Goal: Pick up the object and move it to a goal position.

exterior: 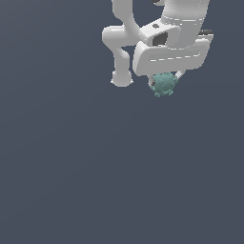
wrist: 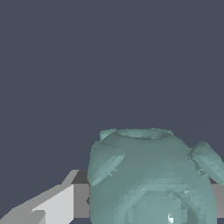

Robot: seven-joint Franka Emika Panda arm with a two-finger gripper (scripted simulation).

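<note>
The object (exterior: 164,85) is a small teal-green knobbly lump with a dark spot, near the top of the exterior view just under the white hand. My gripper (exterior: 165,81) is shut on the object, with a finger showing on either side of it. In the wrist view the object (wrist: 151,179) fills the space between the pale grey fingers (wrist: 57,205) and touches both. The fingertips themselves are hidden behind the lump. I cannot tell from these views how high it hangs above the floor.
The white arm's links (exterior: 121,43) stand toward the exterior view's left of the hand. Everything else in both views is flat, plain dark grey-blue ground (exterior: 95,181).
</note>
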